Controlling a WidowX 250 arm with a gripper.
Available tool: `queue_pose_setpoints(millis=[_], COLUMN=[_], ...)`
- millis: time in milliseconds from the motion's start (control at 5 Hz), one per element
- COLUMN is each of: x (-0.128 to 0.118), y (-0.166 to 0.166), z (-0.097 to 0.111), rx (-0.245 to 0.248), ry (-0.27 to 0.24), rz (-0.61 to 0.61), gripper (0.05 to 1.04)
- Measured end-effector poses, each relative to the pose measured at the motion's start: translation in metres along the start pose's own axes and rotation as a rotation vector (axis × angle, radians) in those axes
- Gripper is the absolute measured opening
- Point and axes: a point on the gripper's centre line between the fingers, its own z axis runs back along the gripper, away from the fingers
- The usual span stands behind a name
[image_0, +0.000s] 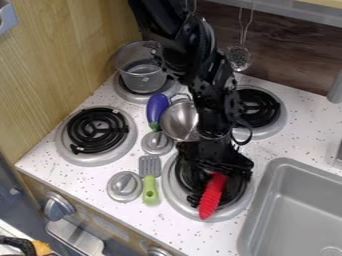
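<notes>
My gripper (217, 172) hangs low over the front right burner (175, 204). Just below it, partly hidden by its near side, is a red ridged object (212, 196), which lies at a slant over the burner's dark middle. Whether the gripper holds this object or only covers its upper end, I cannot tell. Left of the arm stands a metal bowl or pan (179, 120), with a purple eggplant (157, 107) beside it. A spatula with a green handle (150, 190) lies left of the burner.
A clear pot (141, 75) stands on the back left burner. Two round metal lids (157, 143) (124, 186) lie near the spatula. The front left burner (97, 134) and back right burner (259, 109) have black coils. A grey sink (294, 210) is at the right.
</notes>
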Motion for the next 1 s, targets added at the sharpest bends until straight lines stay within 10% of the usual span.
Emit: queue_pose_setpoints(millis=[1000], x=[0.015], y=[0.042], z=[0.039], rx=[0.029], ry=[-0.093], rz=[-0.064], gripper=[0.999])
